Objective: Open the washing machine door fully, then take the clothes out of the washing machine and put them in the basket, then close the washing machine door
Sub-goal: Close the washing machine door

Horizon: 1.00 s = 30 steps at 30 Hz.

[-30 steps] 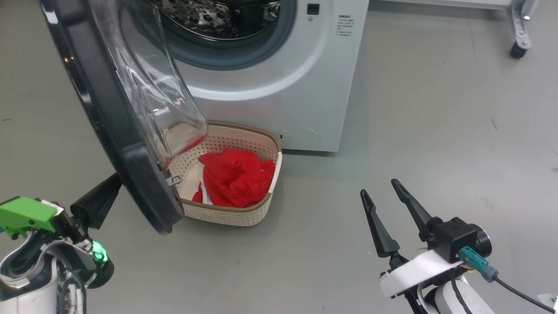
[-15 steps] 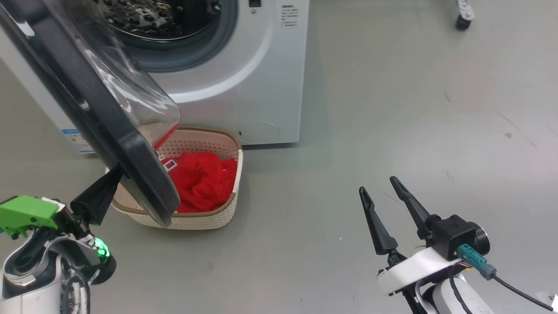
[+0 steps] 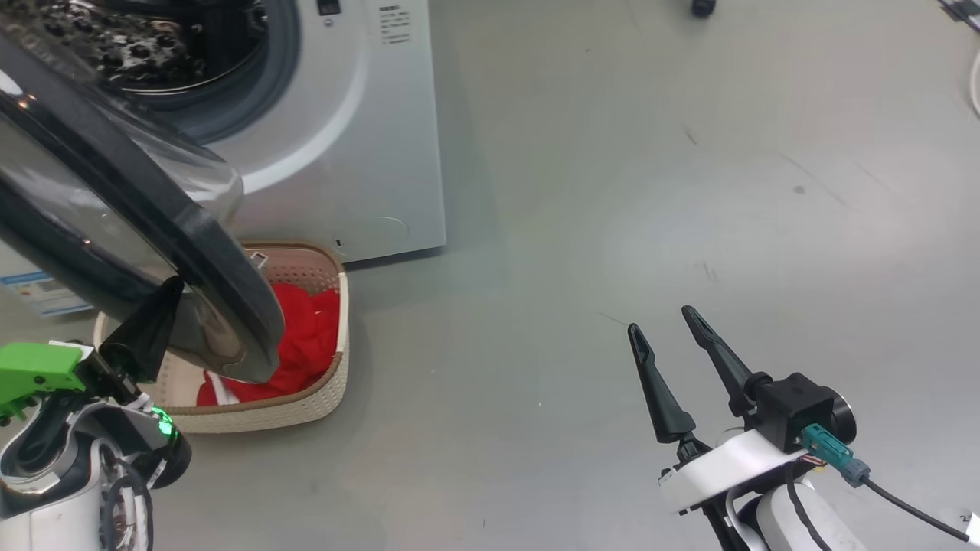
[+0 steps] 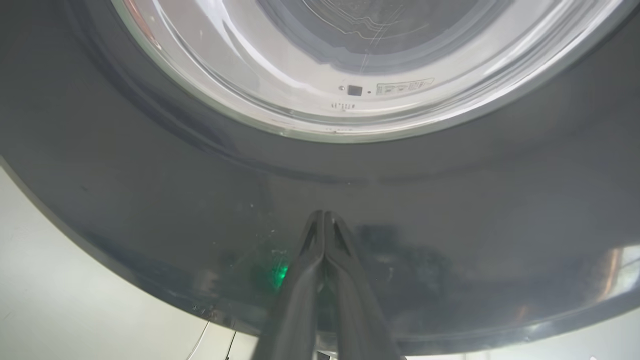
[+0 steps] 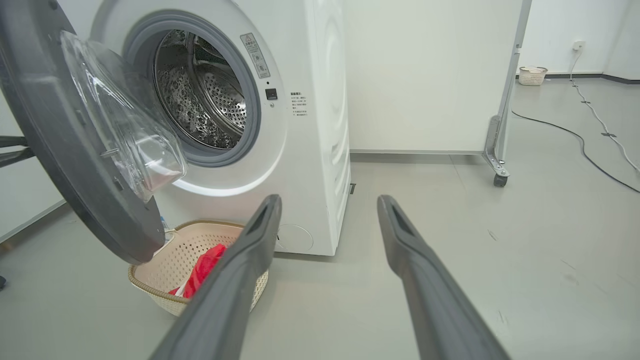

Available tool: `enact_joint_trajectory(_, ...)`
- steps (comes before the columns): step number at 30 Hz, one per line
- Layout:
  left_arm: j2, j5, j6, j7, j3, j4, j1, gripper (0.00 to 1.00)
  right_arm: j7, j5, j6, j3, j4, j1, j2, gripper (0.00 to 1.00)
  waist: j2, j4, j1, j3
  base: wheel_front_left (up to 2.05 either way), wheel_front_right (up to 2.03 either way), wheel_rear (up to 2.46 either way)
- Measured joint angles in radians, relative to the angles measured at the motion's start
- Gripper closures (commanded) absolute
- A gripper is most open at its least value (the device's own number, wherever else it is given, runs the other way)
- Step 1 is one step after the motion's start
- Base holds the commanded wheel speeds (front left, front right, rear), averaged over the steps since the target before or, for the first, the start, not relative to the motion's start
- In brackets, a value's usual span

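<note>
The white washing machine (image 3: 367,153) stands at the upper left with its steel drum (image 5: 200,95) open to view. The washing machine door (image 3: 191,252) hangs partly open, its black rim over the cream basket (image 3: 268,417). Red clothes (image 3: 302,344) lie in the basket. My left gripper (image 3: 167,292) is shut with nothing in it, and its tips rest against the door's outer black rim (image 4: 200,200). In the left wrist view the left gripper (image 4: 324,216) touches that rim below the glass bowl (image 4: 350,50). My right gripper (image 3: 661,321) hovers open and empty over the floor at the lower right.
In the right wrist view the right gripper (image 5: 328,200) points towards the machine's lower front corner. A wheeled frame leg (image 5: 500,165) stands right of the machine. A black cable (image 5: 575,135) runs across the floor, and a small basket (image 5: 532,75) sits by the far wall.
The head camera has turned, shifting the scene left. The door has swung towards the machine and now overlaps the basket, with my shut left gripper staying against its outer side. The right gripper shifted sideways and turned a little.
</note>
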Motion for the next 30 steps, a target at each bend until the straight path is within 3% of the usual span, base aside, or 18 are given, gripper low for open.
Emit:
enact_joint_trajectory(20, -0.002, -0.016, 0.0, -0.191, 0.039, 0.059, -0.086, 1.0, 0.0, 0.007, 0.0, -0.003, 0.009, -0.001, 0.014, 0.0, 0.0, -0.179, 0.0, 0.029, 0.0, 0.0, 0.0)
enact_joint_trajectory(30, -0.006, -0.018, 0.0, -0.248, 0.011, 0.077, -0.148, 1.0, 0.0, 0.017, -0.002, -0.035, 0.005, -0.002, 0.02, 0.0, 0.0, -0.228, 0.0, 0.053, 0.0, 0.0, 0.0)
